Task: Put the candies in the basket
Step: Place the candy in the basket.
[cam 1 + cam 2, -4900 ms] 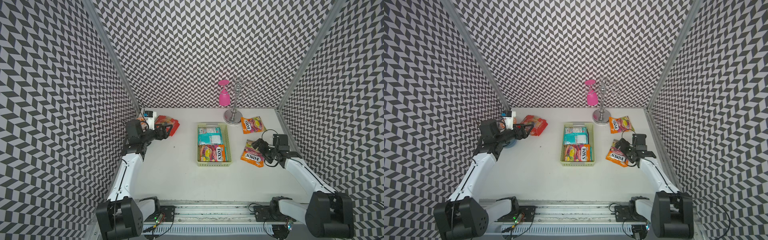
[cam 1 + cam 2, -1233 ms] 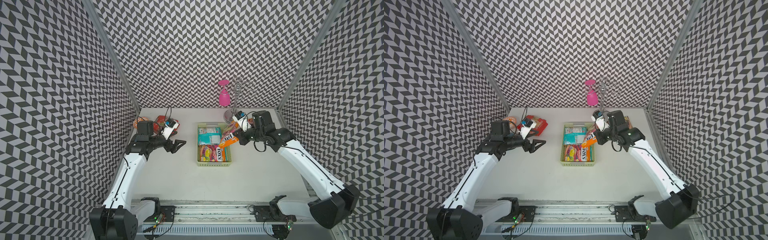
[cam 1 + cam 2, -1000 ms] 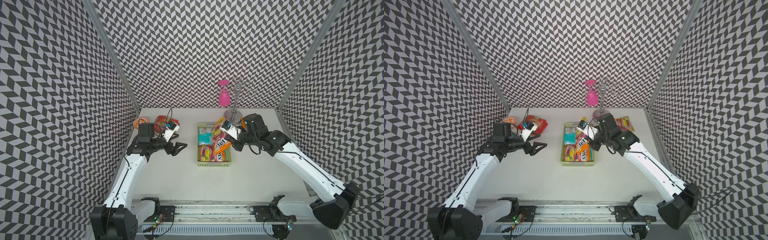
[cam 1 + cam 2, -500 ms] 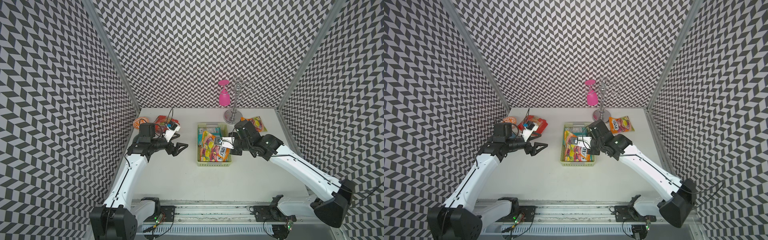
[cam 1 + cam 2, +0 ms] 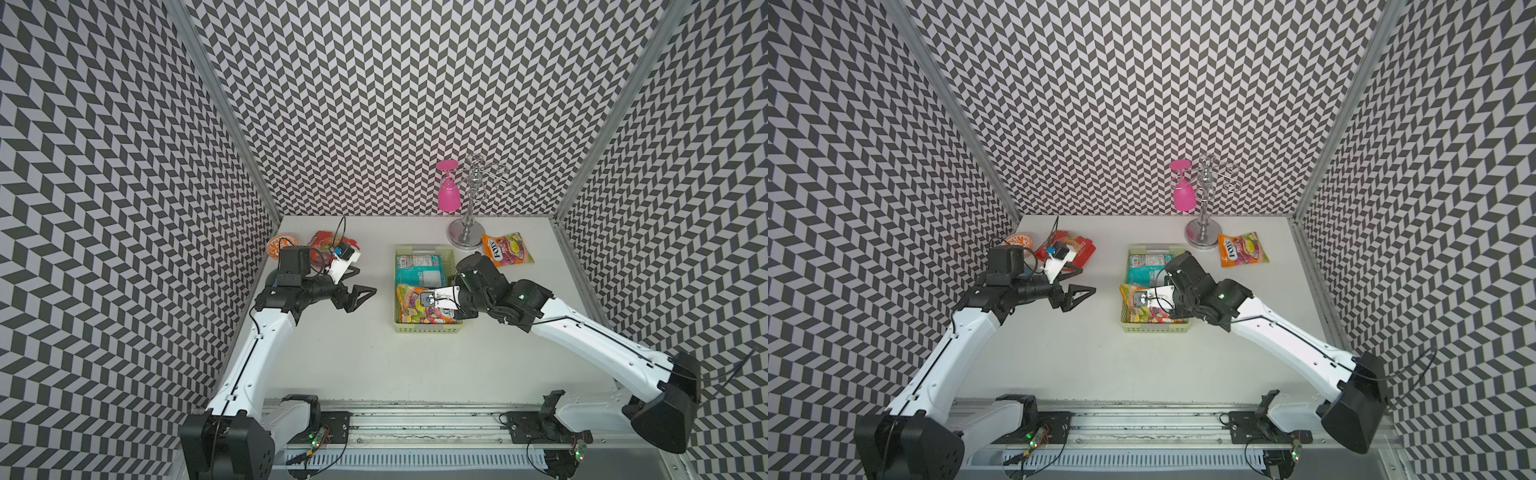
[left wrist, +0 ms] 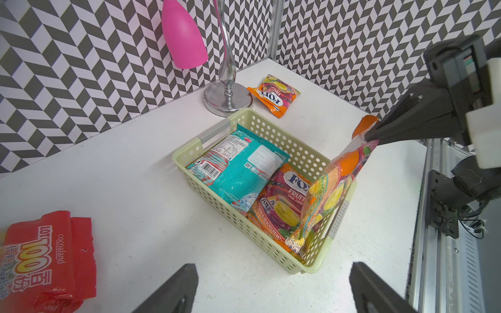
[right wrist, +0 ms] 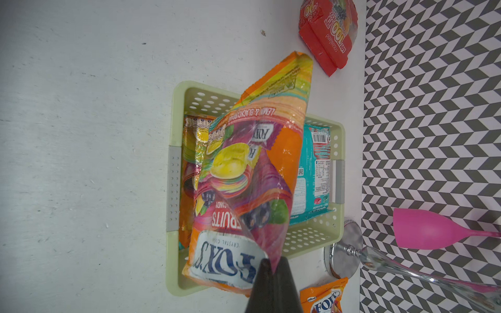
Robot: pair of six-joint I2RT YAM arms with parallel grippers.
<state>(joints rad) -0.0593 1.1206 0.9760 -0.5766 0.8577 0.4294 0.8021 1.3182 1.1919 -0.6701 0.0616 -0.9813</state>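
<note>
Red bag (image 5: 323, 240): flat on the table, far left, behind the left arm.
Left arm: stretched forward, held high; left gripper (image 5: 366, 280) spread wide, empty, pointing toward the basket.
Basket (image 5: 428, 331): mid-table, a teal bag (image 5: 419, 272) lying inside.
Right arm: reaching in, elbow bent; right gripper (image 7: 272, 267) pinched on the top edge of the orange bag (image 7: 257, 168), which hangs upright, lower end inside the basket.
Loose orange bag (image 5: 508, 249): beside the chrome stand (image 5: 465, 240).

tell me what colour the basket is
Pale green basket, clearest in the left wrist view.
</note>
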